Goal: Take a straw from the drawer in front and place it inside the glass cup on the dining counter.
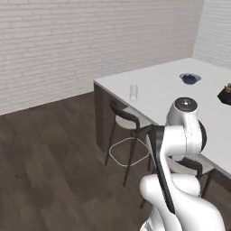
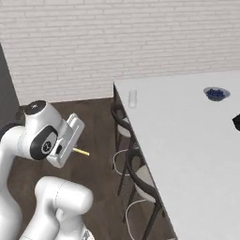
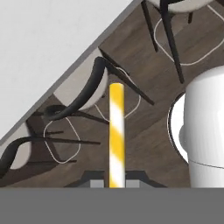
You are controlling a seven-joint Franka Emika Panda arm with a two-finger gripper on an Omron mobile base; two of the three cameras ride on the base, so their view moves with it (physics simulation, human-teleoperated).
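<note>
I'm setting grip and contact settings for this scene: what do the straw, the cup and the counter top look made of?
Straw: looks like paper or matte plastic, with yellow and white stripes and no shine.
Glass cup: clear glass or plastic; the counter shows through it.
Dining counter: smooth white slab, perhaps stone or laminate, evenly matte.

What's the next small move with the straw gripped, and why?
Probably carry the yellow-and-white striped straw toward the small clear glass cup near the corner of the white-topped dining counter. The gripper is shut on the straw, which sticks out past the fingertips, but it hangs over the dark wood floor, well short of the cup.
</note>
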